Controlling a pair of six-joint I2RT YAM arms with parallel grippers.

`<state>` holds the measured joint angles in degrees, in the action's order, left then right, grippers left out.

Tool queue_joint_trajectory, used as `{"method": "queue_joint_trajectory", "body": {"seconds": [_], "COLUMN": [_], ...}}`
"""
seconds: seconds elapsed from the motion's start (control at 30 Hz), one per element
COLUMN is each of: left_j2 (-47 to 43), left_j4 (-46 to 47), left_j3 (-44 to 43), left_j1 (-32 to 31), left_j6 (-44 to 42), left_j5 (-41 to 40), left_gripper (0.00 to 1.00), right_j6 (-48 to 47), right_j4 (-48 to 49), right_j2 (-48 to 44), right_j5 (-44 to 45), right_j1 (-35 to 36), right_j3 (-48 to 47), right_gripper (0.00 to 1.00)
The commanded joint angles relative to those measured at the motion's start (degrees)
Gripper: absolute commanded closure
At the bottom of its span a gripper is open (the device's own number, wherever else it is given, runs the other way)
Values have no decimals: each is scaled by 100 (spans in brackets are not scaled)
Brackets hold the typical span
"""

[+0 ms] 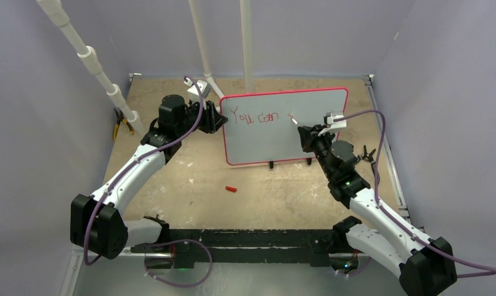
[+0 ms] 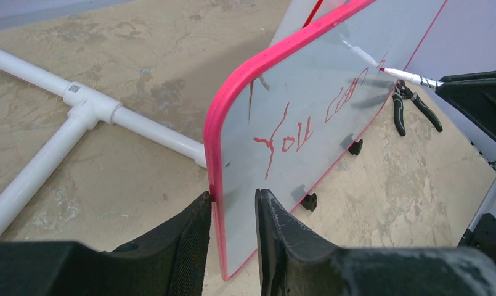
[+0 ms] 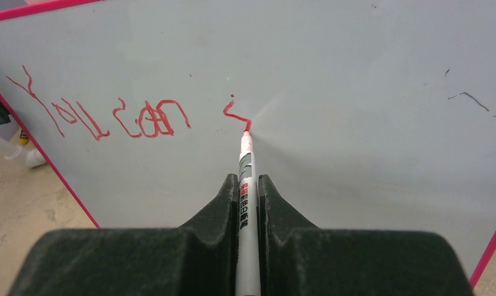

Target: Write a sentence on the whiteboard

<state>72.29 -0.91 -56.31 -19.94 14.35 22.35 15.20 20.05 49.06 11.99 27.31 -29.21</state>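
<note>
Whiteboard [image 1: 276,145] stands upright on small black feet [image 1: 272,164] at the far middle of the tan table [image 1: 190,179], face toward the arms. On it we read the sentence [image 3: 103,114] in red: "You can", then one short squiggle to its right.

Right gripper [image 3: 248,182]: jaws pressed onto a white-barrelled marker [image 3: 247,163] lying along the slot between them. Its red tip touches the board at the squiggle's lower end.

Left gripper [image 2: 231,200]: jaws straddle the board's left edge level with the writing. The back finger is against the pink rim, and a strip of white face shows before the front finger. Whether they pinch the board we cannot tell.

A red cap [image 1: 231,189] lies on the table in front of the board, apart from it. Black-handled pliers [image 2: 411,108] lie near the board's right end. White PVC pipe [image 2: 109,117] runs behind its left end.
</note>
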Motion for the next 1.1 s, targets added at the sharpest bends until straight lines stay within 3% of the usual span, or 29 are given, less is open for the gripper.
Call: {"method": "queue_joint_trajectory", "body": {"seconds": [0.0,0.23,0.43,0.6,1.07], "left_j2": [-37,-39,-47,-49,48], "left_j4": [258,258,257,266,319], "left_j3": [59,75,85,97,127], "left_j1": [26,26,26,26,26], "left_j6": [9,0,-20,-28,-20], "left_j5": [112,91,61,59,112], "left_gripper": [69,69,70,70,76], "right_j6": [-140,-168,-68,62,-92], "right_j4": [96,356,338,125,403], "right_j2": [119,109,-427,-702,-321], "right_j5": [-195,-413,-595,-30,147], "right_j1": [-21,-18,-15,-15,-16], "right_j3": [-136,-226,-119,-59,-198], "right_gripper": [100,100,100,100,100]}}
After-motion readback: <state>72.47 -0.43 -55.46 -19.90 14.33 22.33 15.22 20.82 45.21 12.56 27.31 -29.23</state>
